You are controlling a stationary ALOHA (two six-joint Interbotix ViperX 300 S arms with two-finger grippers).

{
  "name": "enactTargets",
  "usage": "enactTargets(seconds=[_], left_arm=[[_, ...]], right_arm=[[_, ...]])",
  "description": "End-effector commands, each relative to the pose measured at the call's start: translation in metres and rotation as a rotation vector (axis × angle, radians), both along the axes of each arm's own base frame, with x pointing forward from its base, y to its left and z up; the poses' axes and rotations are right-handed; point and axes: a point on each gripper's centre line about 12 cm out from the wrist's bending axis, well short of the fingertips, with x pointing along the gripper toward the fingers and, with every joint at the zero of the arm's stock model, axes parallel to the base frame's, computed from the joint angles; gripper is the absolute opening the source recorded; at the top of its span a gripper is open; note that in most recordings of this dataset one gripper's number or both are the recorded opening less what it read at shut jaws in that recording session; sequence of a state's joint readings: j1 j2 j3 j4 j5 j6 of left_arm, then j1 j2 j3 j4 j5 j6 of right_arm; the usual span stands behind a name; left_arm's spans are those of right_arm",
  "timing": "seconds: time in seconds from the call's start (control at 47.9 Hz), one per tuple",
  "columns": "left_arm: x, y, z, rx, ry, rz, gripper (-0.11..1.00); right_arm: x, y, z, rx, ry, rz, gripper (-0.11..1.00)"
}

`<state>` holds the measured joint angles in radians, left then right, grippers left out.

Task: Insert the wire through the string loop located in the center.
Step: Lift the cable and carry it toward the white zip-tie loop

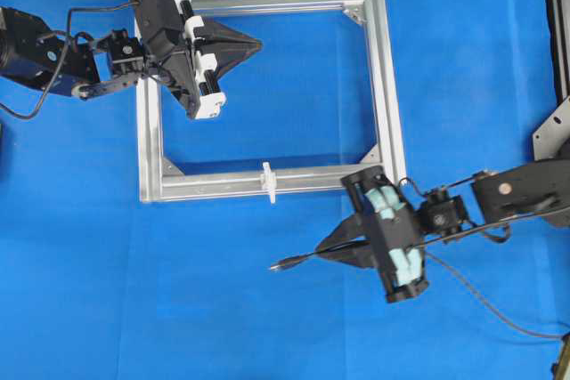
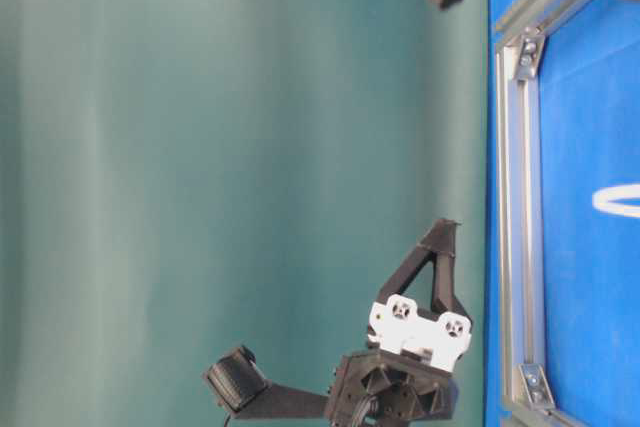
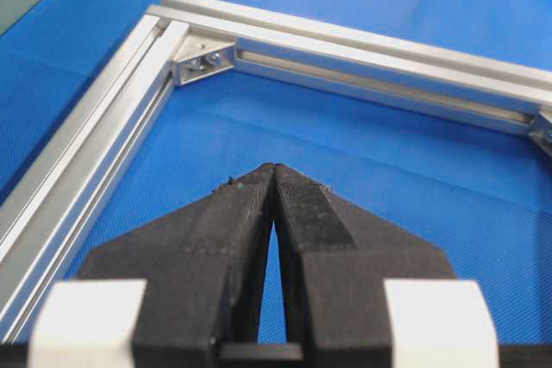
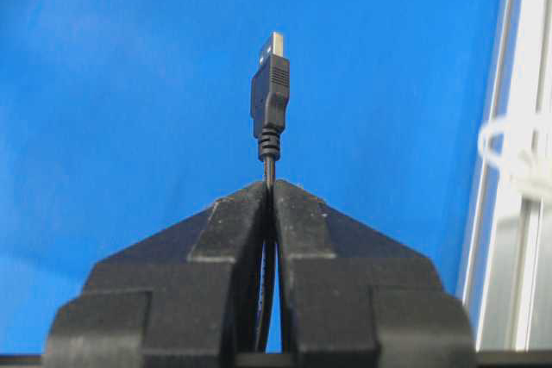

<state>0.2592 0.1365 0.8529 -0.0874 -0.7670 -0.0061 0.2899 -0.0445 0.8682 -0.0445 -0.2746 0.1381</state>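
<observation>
So we have the wire (image 4: 270,101) pinched in our right gripper (image 4: 270,185), plug well short of the string loop (image 1: 267,180); threading remains, left gripper (image 3: 273,170) closed empty.

A blue tabletop (image 1: 267,327) carries a square silver frame (image 1: 387,77) lying flat on it, with a small white string loop (image 1: 267,181) standing across one bar.

Left end effector (image 1: 254,43) closed on nothing, fingertips meeting, arm reaching in from the left; right end effector (image 1: 328,247) clamped on the wire (image 4: 270,96), plug tip protruding beyond fingertips.
</observation>
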Motion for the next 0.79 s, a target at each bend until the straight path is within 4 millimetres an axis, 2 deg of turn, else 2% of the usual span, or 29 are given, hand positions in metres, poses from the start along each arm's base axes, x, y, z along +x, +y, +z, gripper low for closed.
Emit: enactTargets(seconds=[0.0, 0.146, 0.418, 0.773], left_arm=[[0.003, -0.001, 0.015, 0.012, -0.043, -0.007, 0.00], [0.003, -0.001, 0.015, 0.012, -0.043, -0.007, 0.00], [0.003, -0.001, 0.015, 0.012, -0.043, -0.007, 0.00], [0.002, -0.002, 0.013, 0.011, -0.039, -0.008, 0.00]], right_arm=[[-0.005, -0.001, 0.012, 0.015, -0.037, 0.000, -0.02], [-0.013, -0.003, 0.010, 0.014, -0.029, -0.001, -0.02], [-0.011, -0.008, 0.011, 0.015, -0.032, -0.018, -0.02], [-0.005, -0.052, 0.006, 0.009, -0.020, -0.148, -0.02]])
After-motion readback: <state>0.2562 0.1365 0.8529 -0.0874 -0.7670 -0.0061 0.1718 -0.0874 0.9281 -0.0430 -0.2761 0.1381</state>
